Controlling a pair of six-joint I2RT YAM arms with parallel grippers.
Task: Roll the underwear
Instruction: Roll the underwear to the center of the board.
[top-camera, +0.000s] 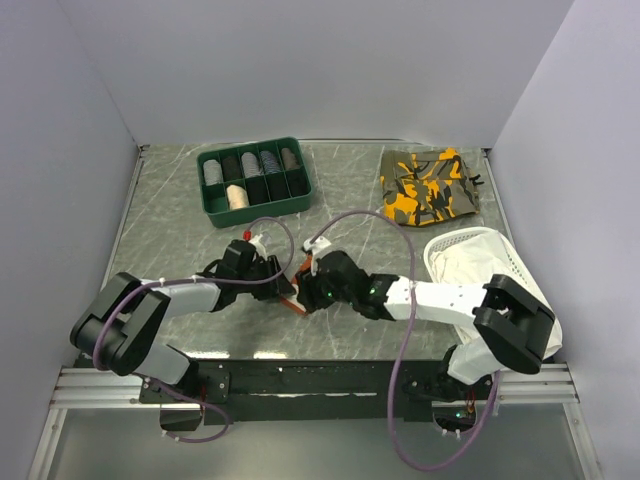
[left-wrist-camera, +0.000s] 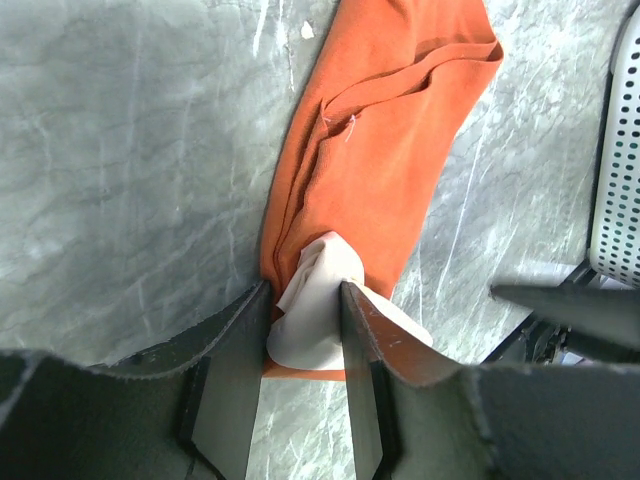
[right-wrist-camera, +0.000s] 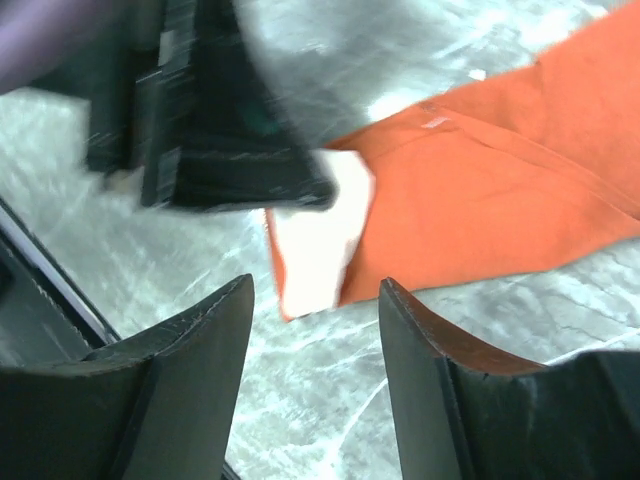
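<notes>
The left gripper (left-wrist-camera: 305, 300) pinches the cream-white panel of the underwear (left-wrist-camera: 385, 150), a creased rust-orange strip lying on the grey table (left-wrist-camera: 120, 150) between the two arms. The right gripper (right-wrist-camera: 315, 290) hovers just beside it, fingers spread, holding nothing. From above, both wrists hide most of the fabric. A green tray (top-camera: 262, 212) sits at rear left, a camouflage garment (top-camera: 430, 185) at rear right, and a white cloth (top-camera: 465, 262) under the right arm.
</notes>
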